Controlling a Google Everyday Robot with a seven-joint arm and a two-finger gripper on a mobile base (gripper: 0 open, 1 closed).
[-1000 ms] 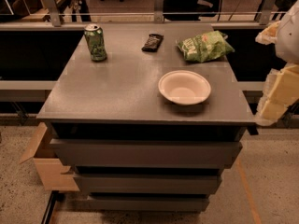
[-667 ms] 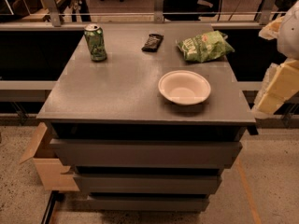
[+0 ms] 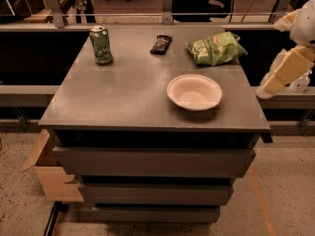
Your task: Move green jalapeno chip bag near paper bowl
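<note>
The broad grey flat-topped drawer cabinet [image 3: 123, 92] served as the work surface, and everything on it sat towards the back or the right side, probably laid out within the arm's reach. An open brown cardboard box [image 3: 49, 176] stood on the floor against its lower left side, out of the way. The robot's cream-coloured gripper [image 3: 283, 73] hung beyond the cabinet's right edge, well above the top and touching nothing; whether it was spread or pressed together could not be told. Held off to the side like that, it seemed on the move ahead of a reach rather than engaged. The shallow round off-white paper bowl [image 3: 194, 91] rested upright right of centre, near the front. The crinkled bright-green jalapeno chip bag [image 3: 215, 48] lay flat at the back right corner, behind the bowl and apart from it (so the task looked unstarted). A green drink can [image 3: 101, 44] stood upright at the back left, and a small dark flat packet [image 3: 161, 44] lay between can and bag.
</note>
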